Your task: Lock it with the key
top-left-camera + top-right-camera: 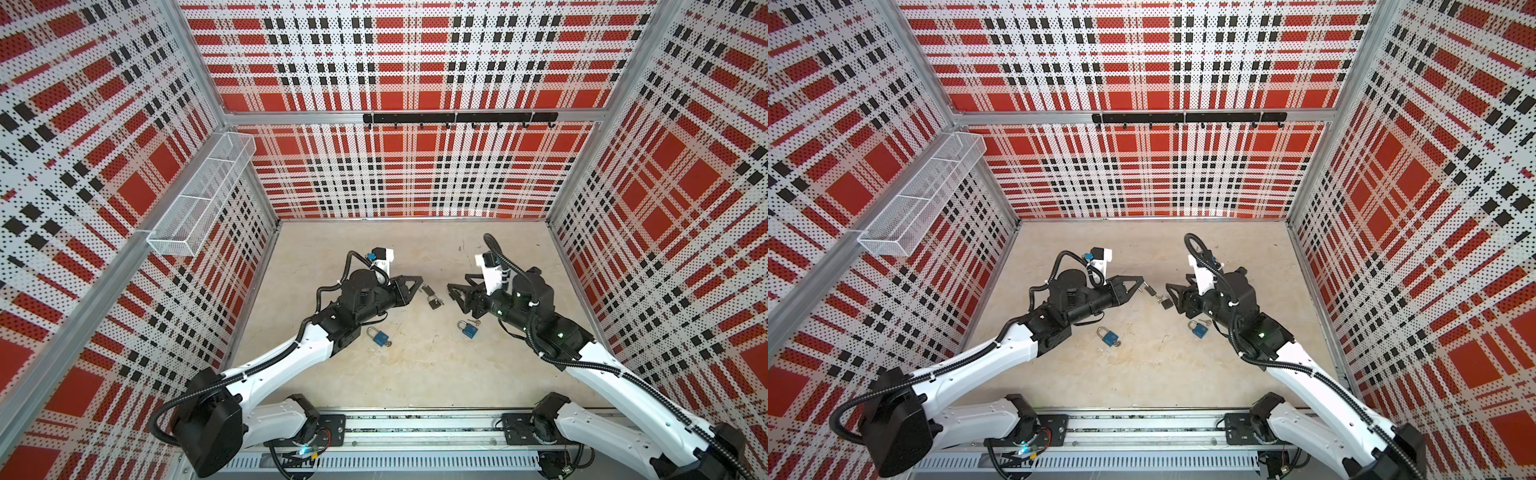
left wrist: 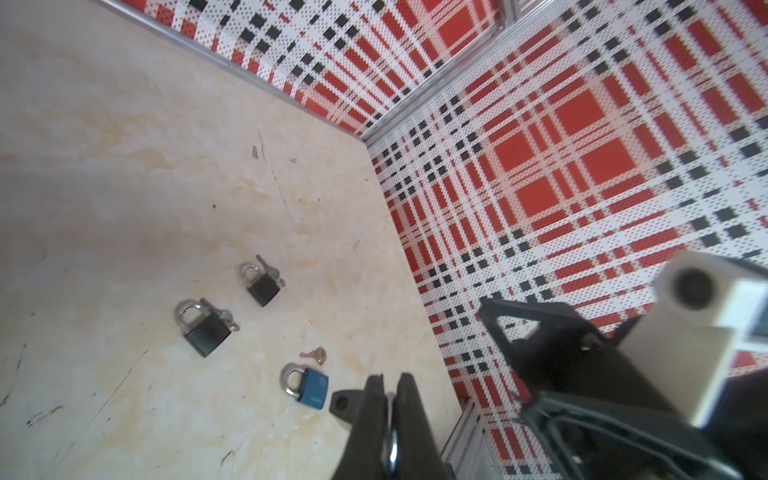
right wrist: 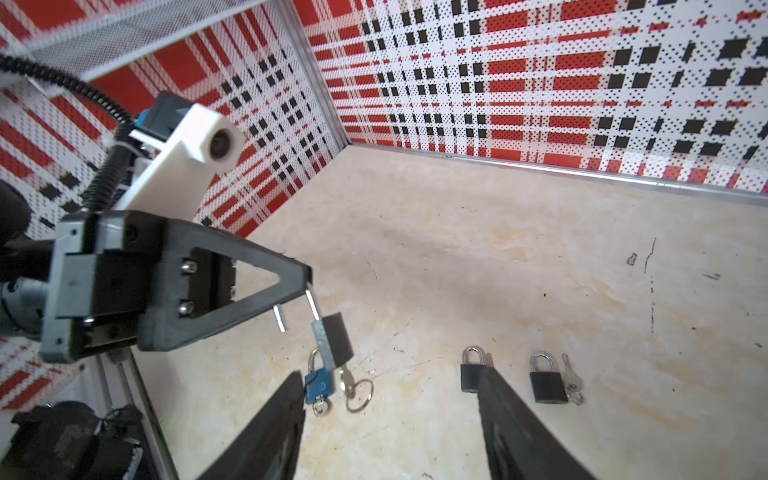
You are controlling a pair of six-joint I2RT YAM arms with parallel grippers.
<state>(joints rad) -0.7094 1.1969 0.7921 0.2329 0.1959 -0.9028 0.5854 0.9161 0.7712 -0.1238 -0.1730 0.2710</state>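
left pincer (image 3: 306,284) clenched on shackle (image 3: 312,305) of open padlock (image 3: 338,338); right pincer (image 3: 390,372) released, empty. body is best gripped squarely, then pushed straight onto shackle.

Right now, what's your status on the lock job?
Left gripper shut on shackle of black padlock, which hangs free. Right gripper open, empty. One shackle leg out; key hangs from body. Path between grippers looks clear.
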